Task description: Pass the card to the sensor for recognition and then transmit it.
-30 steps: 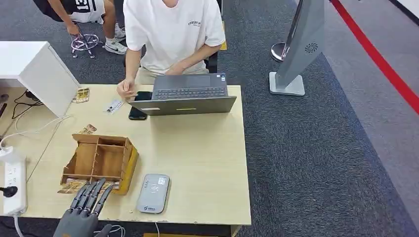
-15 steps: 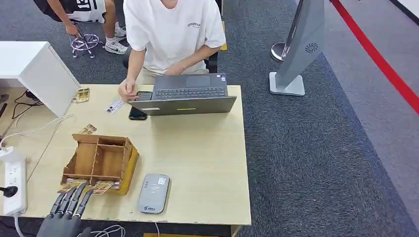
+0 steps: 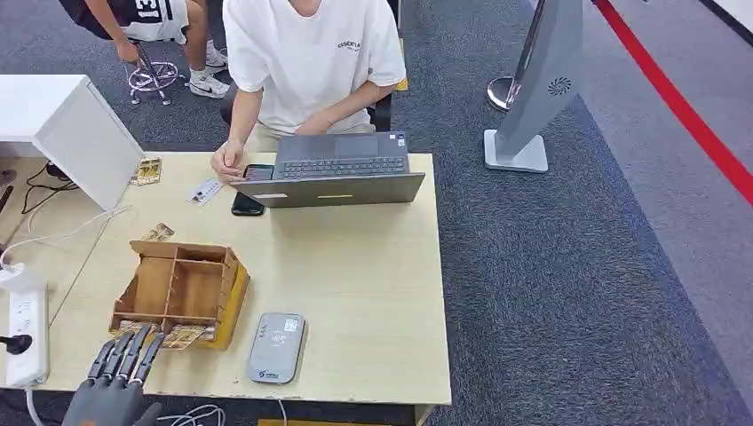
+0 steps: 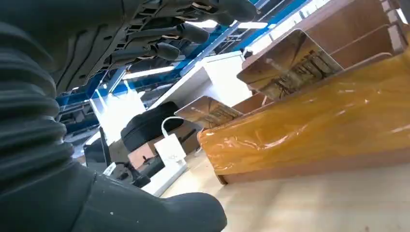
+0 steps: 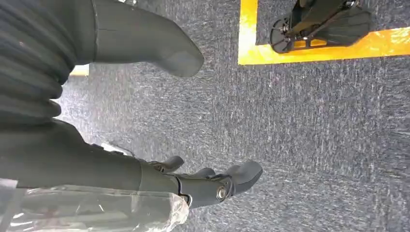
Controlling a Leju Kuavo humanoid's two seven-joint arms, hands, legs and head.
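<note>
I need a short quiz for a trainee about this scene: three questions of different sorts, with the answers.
1. True or false: the left hand already holds a card.
2. Multiple choice: where do the cards stick out? A) from the near edge of the wooden box; B) from under the laptop; C) on top of the card reader.
3. Open: on which side of the wooden box, seen in the head view, does the card reader lie?

Key
1. False: its fingers are spread, short of the cards, and hold nothing.
2. A
3. To its right, near the table's front edge.
</note>
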